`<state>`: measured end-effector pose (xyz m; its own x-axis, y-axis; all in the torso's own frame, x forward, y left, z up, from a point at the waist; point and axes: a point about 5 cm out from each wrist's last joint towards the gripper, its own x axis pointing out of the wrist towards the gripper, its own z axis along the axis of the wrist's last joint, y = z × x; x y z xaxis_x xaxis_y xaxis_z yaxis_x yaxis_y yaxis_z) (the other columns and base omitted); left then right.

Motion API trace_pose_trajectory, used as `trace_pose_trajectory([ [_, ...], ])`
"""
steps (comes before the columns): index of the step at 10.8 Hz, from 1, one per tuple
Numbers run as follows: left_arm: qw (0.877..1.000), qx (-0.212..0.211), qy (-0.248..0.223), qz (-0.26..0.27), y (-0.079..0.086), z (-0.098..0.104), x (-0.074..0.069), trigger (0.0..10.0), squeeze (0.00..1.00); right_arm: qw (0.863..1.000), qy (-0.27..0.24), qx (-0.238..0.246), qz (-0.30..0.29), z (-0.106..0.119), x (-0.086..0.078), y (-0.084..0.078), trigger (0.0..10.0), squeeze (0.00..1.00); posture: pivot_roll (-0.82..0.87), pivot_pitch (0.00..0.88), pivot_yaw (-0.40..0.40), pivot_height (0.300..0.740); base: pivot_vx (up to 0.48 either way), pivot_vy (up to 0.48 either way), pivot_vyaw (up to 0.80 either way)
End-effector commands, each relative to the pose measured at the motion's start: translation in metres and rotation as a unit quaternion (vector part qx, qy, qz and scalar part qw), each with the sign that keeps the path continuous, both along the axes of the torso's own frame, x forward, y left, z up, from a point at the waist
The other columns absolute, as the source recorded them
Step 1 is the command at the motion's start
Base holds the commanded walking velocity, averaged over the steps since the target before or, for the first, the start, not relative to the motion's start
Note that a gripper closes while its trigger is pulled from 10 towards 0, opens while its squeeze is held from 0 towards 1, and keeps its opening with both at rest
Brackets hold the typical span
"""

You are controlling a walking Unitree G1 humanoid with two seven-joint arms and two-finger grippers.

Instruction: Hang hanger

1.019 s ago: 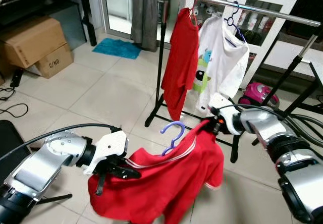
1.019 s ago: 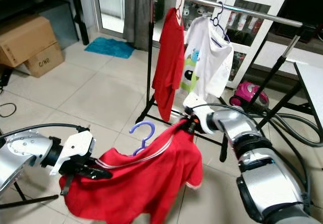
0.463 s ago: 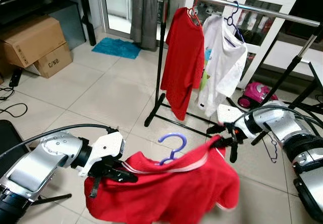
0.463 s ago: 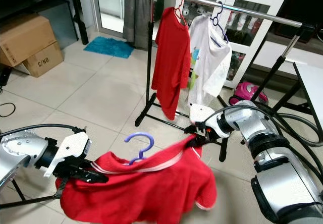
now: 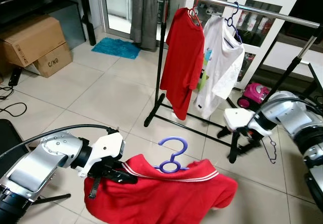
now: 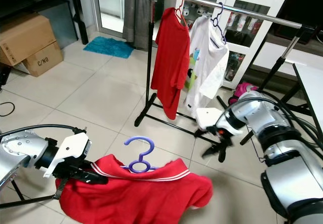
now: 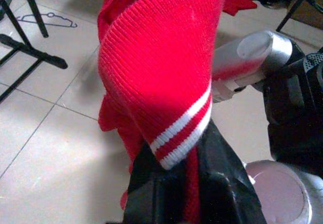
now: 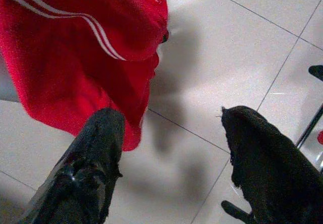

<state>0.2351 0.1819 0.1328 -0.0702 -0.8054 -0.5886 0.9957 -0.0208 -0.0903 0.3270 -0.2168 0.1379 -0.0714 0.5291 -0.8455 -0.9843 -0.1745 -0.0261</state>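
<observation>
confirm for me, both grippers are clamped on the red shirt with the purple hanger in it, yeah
Not both. The left gripper is clamped on the red shirt with the purple hanger in it, but the right gripper is open and off the cloth, as the right wrist view shows.

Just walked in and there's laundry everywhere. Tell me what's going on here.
The robot is partway through hanging a red shirt that sits on a purple hanger. Its left gripper is shut on the shirt's striped collar, holding the garment low over the tiled floor. The right gripper is beside the shirt with open jaws, holding nothing. The clothes rack stands ahead with a red shirt and a white shirt on it; the held hanger is not yet on the rail.
</observation>
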Motion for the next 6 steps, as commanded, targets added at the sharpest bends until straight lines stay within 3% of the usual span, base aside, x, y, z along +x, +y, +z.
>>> trace_pose_trajectory([
  [1, 1.000, -0.011, -0.018, 0.001, -0.002, 0.006, 0.002, 0.0, 0.00, 1.000, -0.023, 0.006, 0.003, 0.010, 0.004, 0.000, 10.0, 1.00, 0.12, 0.000, -0.100, 0.740, 0.000, 0.000, 0.00],
  [2, 0.999, -0.023, -0.020, 0.019, -0.002, 0.007, 0.004, 0.0, 0.00, 0.997, -0.041, 0.056, -0.021, 0.017, 0.008, 0.004, 10.0, 1.00, 0.12, 0.000, -0.106, 0.740, 0.000, 0.000, 0.00],
  [3, 0.998, -0.037, -0.022, 0.039, -0.001, 0.010, 0.008, 0.0, 0.00, 0.986, -0.050, 0.140, -0.076, 0.029, 0.011, -0.001, 10.0, 0.00, 0.12, 0.000, -0.108, 0.740, 0.000, 0.000, 0.00],
  [5, 0.998, -0.032, -0.026, 0.037, 0.002, 0.011, 0.008, 0.0, 0.00, 0.974, -0.006, 0.196, -0.112, 0.035, -0.001, -0.018, 10.0, 0.00, 0.11, 0.000, -0.094, 0.740, 0.000, 0.000, 0.00],
  [6, 0.999, -0.027, -0.029, 0.033, 0.003, 0.012, 0.008, 0.0, 0.00, 0.964, 0.021, 0.231, -0.129, 0.038, -0.006, -0.017, 10.0, 0.00, 0.10, 0.000, -0.087, 0.740, 0.000, 0.000, 0.00],
])
